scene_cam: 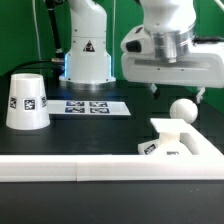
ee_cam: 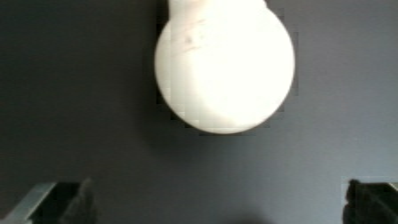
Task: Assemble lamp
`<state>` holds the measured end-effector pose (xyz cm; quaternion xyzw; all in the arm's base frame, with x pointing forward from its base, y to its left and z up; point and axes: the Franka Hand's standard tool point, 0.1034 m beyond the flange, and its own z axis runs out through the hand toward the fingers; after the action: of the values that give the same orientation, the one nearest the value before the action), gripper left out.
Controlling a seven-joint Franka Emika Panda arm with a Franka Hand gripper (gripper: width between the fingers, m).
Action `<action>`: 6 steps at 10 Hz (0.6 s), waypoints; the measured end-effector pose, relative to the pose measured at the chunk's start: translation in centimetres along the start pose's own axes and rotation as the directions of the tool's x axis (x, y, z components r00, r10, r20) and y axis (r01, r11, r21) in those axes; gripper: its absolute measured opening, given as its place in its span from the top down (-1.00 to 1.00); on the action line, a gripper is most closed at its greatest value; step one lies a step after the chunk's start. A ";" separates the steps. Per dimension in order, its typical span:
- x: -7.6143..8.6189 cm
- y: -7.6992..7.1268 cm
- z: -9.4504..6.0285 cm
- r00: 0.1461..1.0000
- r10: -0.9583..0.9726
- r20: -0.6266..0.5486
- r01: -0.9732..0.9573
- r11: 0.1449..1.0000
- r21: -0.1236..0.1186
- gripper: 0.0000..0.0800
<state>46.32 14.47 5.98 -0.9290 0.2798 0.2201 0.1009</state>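
Observation:
The white square base (scene_cam: 182,146) lies on the black table at the exterior view's right, against the white front rail. The ball-shaped bulb (scene_cam: 182,111) rests on the table just behind the base. In the wrist view the bulb (ee_cam: 224,68) is a white oval well ahead of my fingertips (ee_cam: 54,203). My gripper (scene_cam: 177,93) hangs just above the bulb, open and empty, with the jaws wide apart. The cone shade (scene_cam: 27,101) stands on the table at the exterior view's left.
The marker board (scene_cam: 88,107) lies flat mid-table between shade and base. The robot's pedestal (scene_cam: 88,55) stands behind it. A white rail (scene_cam: 60,170) runs along the table's front edge.

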 end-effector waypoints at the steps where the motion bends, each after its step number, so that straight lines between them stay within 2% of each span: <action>1: -0.6 0.0 0.2 0.999 -0.003 0.042 0.003 1.000 -0.015 -0.75; 4: -1.4 0.0 1.6 0.985 0.006 0.172 0.002 0.999 -0.047 -0.75; 5: -1.8 0.1 2.2 0.975 0.015 0.224 0.001 0.998 -0.068 -0.75; 6: -1.6 0.4 2.2 0.966 0.017 0.257 0.001 0.997 -0.073 -0.75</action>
<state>44.17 15.56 4.75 -0.8946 0.2599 0.3492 0.1015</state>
